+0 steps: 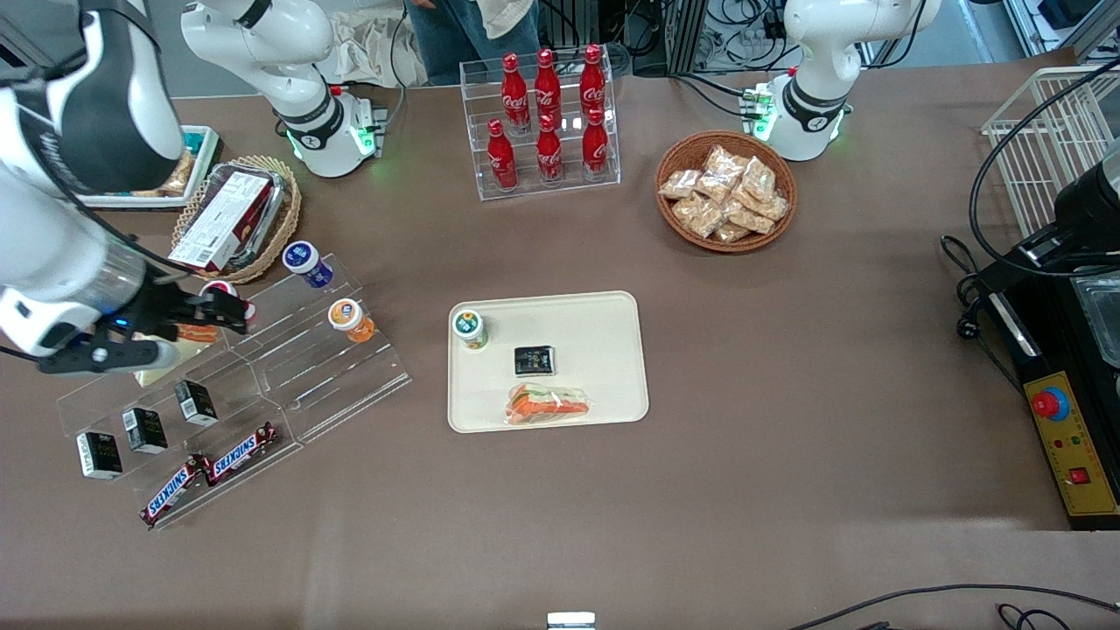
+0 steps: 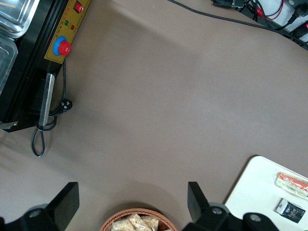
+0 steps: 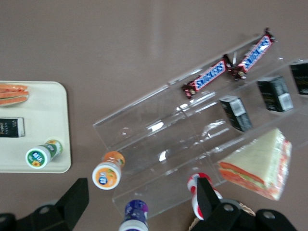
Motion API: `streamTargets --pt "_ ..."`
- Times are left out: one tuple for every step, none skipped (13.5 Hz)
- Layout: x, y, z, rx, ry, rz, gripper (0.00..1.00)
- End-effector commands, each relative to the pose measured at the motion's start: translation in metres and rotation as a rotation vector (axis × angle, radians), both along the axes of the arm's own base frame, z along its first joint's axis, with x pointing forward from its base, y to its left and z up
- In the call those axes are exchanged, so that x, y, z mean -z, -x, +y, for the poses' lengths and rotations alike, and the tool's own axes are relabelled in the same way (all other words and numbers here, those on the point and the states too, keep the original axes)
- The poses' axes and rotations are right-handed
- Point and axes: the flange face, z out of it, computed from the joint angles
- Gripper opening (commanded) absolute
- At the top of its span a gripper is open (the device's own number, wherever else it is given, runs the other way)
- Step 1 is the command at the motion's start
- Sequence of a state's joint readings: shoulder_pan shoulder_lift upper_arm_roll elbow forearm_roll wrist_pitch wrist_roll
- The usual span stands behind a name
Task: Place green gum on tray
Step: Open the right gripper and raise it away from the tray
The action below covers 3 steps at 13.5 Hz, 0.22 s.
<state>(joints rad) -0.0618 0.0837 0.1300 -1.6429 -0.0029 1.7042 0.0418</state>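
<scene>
Green gum (image 1: pixel 470 327): upright on tray (image 1: pixel 604 315), near corner rim. Gripper (image 1: pixel 229 309): above acrylic rack (image 1: pixel 289 367), jaws spread, empty. Well clear of rack bottles while withdrawing.

green gum (image 1: pixel 470 328) white-lidded, cream tray (image 1: pixel 604 332), black claw (image 1: pixel 229 308)

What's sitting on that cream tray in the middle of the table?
On the tray: the green gum standing at a corner, a small black packet and a wrapped sandwich. Nothing covers them. The gripper hangs open over the clear rack.
</scene>
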Motion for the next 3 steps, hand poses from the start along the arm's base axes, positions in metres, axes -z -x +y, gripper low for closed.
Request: streamTargets --pt "-0.011 0.013 -0.021 0.001 0.007 -0.007 1.00" --pt "-0.015 0.014 -0.037 0.009 0.006 -0.013 1.00" --pt "-0.015 0.014 -0.043 0.007 0.004 -0.013 1.00"
